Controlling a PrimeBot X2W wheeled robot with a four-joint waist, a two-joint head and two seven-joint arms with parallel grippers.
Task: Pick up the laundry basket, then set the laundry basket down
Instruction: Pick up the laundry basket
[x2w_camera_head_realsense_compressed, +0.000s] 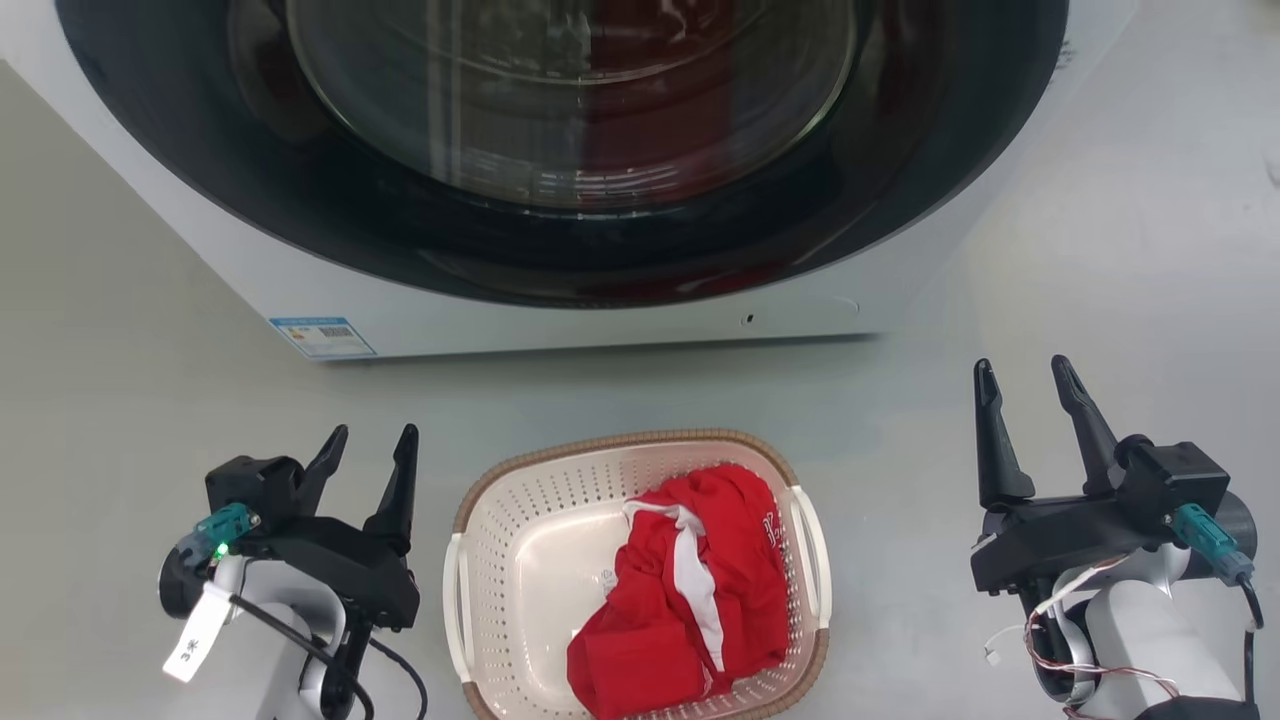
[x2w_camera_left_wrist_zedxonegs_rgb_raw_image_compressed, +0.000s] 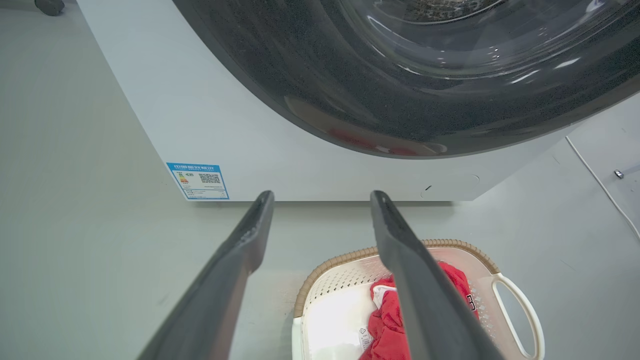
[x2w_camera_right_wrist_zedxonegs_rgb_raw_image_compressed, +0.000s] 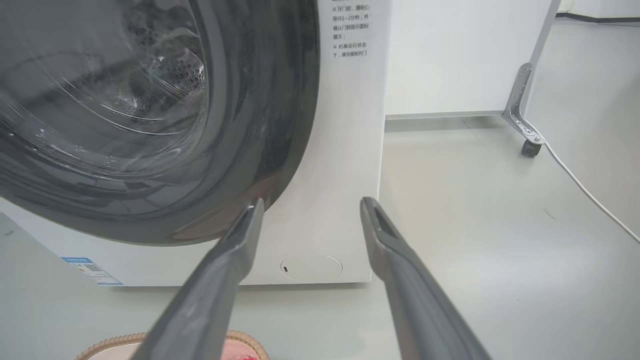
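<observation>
Basket sits on the floor at the head view's 6 o'clock, before the washer, left claw at 8 and right claw at 4, both spread and empty. Stiff perforated plastic with one red garment inside, it should lift light and level by its end handles. Left wrist view has it at 5 o'clock beneath parted fingers; right wrist view shows its rim at 7.

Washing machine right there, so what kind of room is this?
Most likely a laundry room or laundry corner. A big front-loading washing machine stands on a bare grey floor, and a laundry basket holding red clothes sits in front of it.
</observation>
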